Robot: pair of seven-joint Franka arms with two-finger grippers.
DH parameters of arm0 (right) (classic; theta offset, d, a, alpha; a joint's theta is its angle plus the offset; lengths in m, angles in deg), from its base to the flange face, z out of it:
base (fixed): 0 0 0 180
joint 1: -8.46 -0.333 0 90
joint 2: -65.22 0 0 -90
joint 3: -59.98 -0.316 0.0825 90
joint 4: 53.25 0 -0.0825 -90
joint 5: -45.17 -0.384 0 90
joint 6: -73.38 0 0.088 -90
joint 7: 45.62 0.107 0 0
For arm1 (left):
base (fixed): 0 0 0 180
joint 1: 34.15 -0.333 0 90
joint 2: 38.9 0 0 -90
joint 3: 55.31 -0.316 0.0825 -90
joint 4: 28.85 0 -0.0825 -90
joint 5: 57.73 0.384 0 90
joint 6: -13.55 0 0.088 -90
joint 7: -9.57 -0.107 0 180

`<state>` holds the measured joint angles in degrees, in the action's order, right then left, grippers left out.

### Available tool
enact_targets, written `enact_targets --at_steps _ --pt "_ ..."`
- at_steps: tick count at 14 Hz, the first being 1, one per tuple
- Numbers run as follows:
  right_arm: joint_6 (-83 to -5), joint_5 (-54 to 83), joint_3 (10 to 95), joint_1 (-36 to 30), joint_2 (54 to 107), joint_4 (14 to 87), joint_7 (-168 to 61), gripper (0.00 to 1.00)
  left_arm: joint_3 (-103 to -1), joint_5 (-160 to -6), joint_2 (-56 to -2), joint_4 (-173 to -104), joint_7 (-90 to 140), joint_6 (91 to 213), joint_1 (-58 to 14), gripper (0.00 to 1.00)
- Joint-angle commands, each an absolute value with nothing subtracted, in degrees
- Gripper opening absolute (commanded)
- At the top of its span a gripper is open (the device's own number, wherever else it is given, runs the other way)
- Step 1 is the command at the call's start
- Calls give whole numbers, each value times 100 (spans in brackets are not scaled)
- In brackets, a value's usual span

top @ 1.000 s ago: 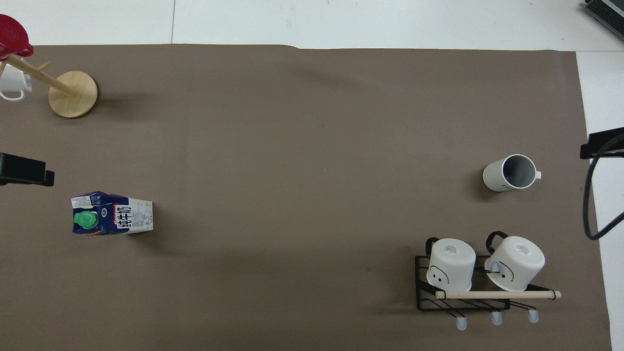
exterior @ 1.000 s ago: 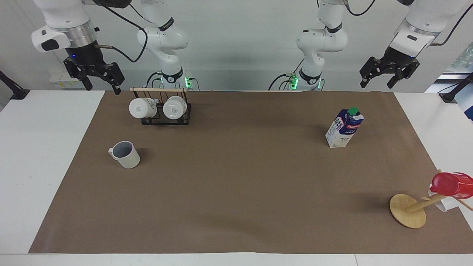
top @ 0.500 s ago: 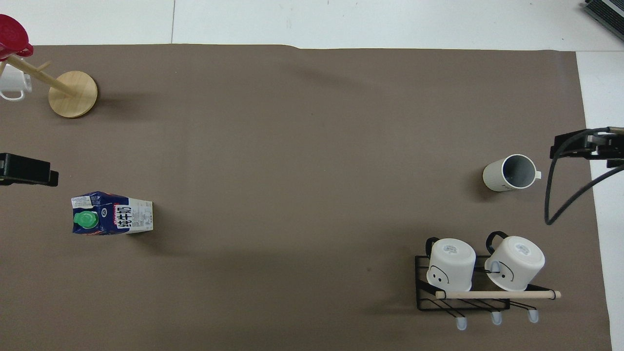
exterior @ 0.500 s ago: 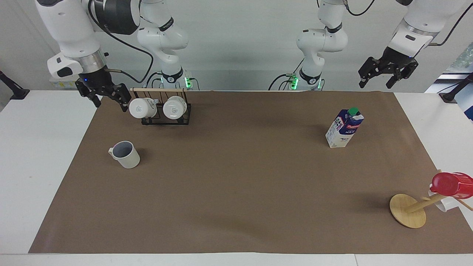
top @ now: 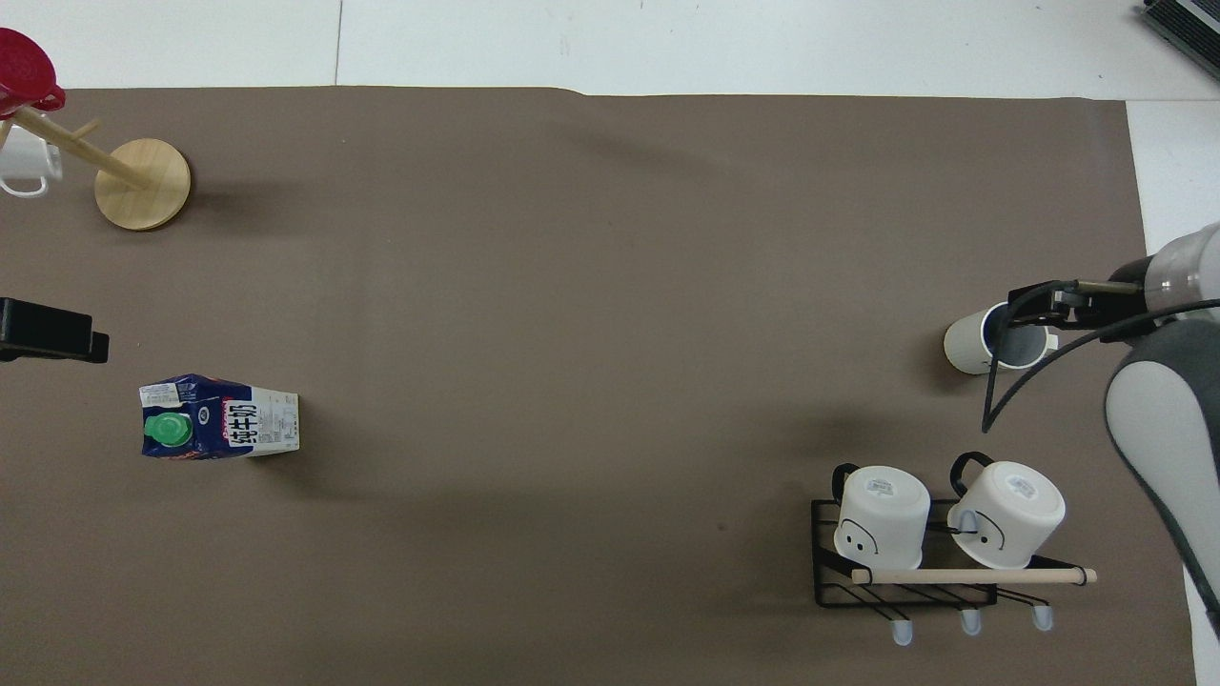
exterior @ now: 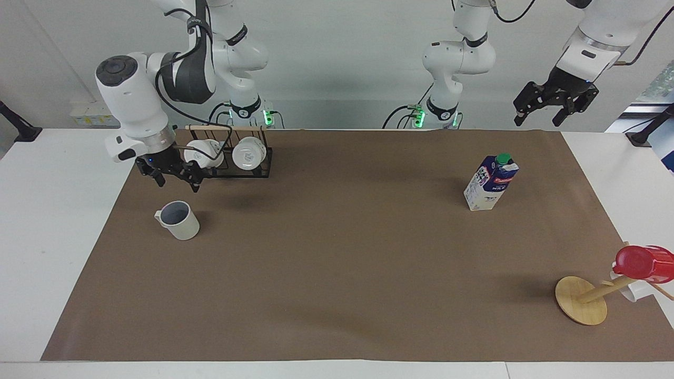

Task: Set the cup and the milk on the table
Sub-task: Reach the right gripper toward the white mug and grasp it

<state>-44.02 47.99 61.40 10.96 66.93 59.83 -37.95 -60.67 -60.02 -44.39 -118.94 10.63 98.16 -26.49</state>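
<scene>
The off-white cup [exterior: 178, 220] [top: 974, 345] stands upright on the brown paper of the table [exterior: 337, 263] at the right arm's end. My right gripper [exterior: 176, 178] is open, in the air just above the cup, apart from it; in the overhead view the gripper [top: 1044, 307] covers the cup's rim. The milk [exterior: 491, 182] [top: 219, 421] stands upright on the paper toward the left arm's end. My left gripper [exterior: 542, 113] is open, raised high over the table's edge near its base, and only its tip [top: 48, 331] shows in the overhead view.
A black wire rack [exterior: 234, 158] [top: 905, 562] with two white mugs stands beside the right gripper, nearer to the robots than the cup. A wooden mug tree [exterior: 584, 300] [top: 143, 183] with a red cup [exterior: 643, 263] and a white mug stands upright at the left arm's end.
My right gripper has come down and moved inward from high over the table's edge to just above the cup. The left gripper has barely moved. Cup and milk have not moved.
</scene>
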Motion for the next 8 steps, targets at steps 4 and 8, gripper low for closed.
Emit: enact_targets --at_steps 4,8 --pt "-5291 4851 6121 1250 7190 6330 -3736 100 -6068 -5966 -4584 -12105 1088 10065 -2580 100" --pt "-5450 4851 6121 1250 7313 6479 -3719 100 -6076 -5966 -4567 -12113 1080 10048 -2580 100"
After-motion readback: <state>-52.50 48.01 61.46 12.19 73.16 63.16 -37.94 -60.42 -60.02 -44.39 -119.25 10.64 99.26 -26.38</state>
